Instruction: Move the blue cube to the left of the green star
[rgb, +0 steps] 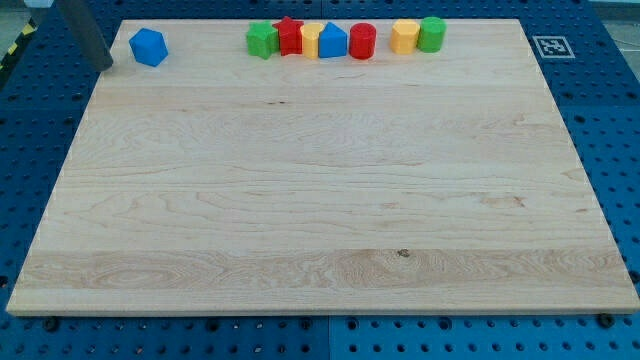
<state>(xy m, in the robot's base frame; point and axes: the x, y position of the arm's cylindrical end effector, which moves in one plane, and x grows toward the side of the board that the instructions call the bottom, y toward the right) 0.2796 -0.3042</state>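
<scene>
Tip (108, 66) at view's top-left, just off the board's left edge, near the top corner. Rod only, no jaws on this rig, so nothing to report as spread or pinching.

Blue cube (148, 46) just to the tip's right and slightly up-view, near but apart, small gap visible. Sits on the wooden board (320, 200) close to its top-left corner. No clear long axis (reads roughly hexagonal from this angle).

Key relation: tip is on the cube's left, target lies to the cube's right. Push dir = toward view's right, along the top edge. Looks already lined up on the correct side, modulo a small up-view offset, so probably needs a nudge up before contact or the cube could skew toward the top edge.

Green star (262, 40) well to the right of the cube, at the left end of the top row. Touching it on its right: red star (290, 35), then yellow block (311, 40), blue block w/ peaked top (333, 41), red cylinder (362, 41). Small gap, then yellow block (404, 36) and green cylinder (431, 34) as a pair.

Path btwn cube and green star clear. Est. task barely begun. Risk: overshoot would ram the green star and shunt the whole row.
</scene>
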